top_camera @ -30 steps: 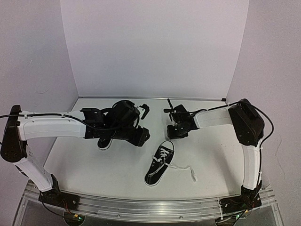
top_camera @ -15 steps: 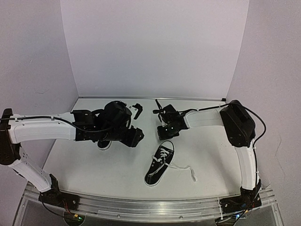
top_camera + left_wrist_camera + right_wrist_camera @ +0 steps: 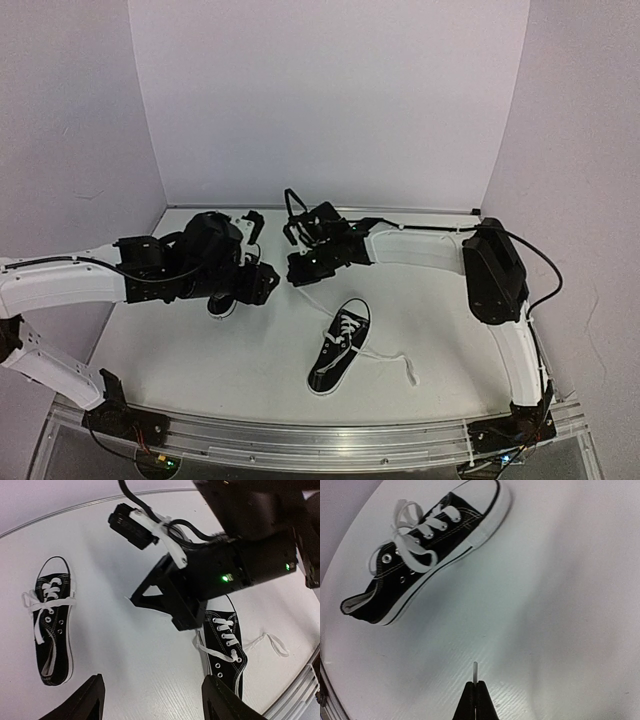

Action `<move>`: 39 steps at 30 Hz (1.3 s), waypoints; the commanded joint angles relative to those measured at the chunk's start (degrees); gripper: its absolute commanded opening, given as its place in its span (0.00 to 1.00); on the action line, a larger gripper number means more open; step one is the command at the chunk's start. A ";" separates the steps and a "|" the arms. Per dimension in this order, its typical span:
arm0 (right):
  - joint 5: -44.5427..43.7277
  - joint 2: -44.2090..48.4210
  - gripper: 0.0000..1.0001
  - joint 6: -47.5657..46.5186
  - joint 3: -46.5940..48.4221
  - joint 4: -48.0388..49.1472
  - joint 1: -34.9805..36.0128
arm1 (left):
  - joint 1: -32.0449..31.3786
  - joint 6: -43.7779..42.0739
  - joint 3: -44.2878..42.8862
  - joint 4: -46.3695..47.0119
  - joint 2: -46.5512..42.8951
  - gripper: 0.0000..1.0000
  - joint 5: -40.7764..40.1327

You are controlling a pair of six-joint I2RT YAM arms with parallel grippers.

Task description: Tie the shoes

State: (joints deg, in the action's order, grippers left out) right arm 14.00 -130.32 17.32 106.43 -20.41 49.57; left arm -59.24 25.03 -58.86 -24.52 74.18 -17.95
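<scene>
Two small black shoes with white laces lie on the white table. One shoe (image 3: 340, 345) (image 3: 226, 645) lies near the middle with a loose lace (image 3: 392, 356) trailing right. The other shoe (image 3: 222, 303) (image 3: 51, 625) is half hidden under my left arm. My left gripper (image 3: 262, 250) (image 3: 155, 700) hangs open above bare table between the shoes, holding nothing. My right gripper (image 3: 296, 232) (image 3: 475, 684) is shut, and a short white lace tip (image 3: 475, 669) sticks out between its fingertips. A shoe (image 3: 420, 555) lies beyond it. Where that lace runs is hidden.
White walls (image 3: 330, 100) close the table at the back and sides. A metal rail (image 3: 320, 435) runs along the near edge with both arm bases. My right arm's black wrist (image 3: 235, 565) hangs right in front of the left gripper.
Both arms have swung to the left over the table. The right gripper has closed. The left gripper's fingers have spread wider. Neither shoe has moved.
</scene>
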 commanded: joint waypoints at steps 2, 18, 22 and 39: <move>5.26 2.29 0.00 1.81 4.99 0.02 2.67 | 2.41 3.86 2.49 -0.39 -7.13 0.69 -3.95; 13.89 8.48 0.00 3.42 8.37 2.21 5.78 | 9.70 8.04 6.20 -1.19 -13.89 0.70 -3.85; 17.62 9.93 0.27 3.10 4.62 2.05 5.74 | 9.75 8.14 6.25 -0.40 -12.47 0.71 -2.10; 14.31 31.77 0.57 3.76 -45.03 10.40 -7.59 | 9.11 2.05 3.75 16.47 13.06 0.61 25.78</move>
State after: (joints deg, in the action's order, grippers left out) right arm 27.60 -98.78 21.08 65.19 -14.95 43.51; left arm -49.84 27.85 -51.37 -15.39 80.98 0.12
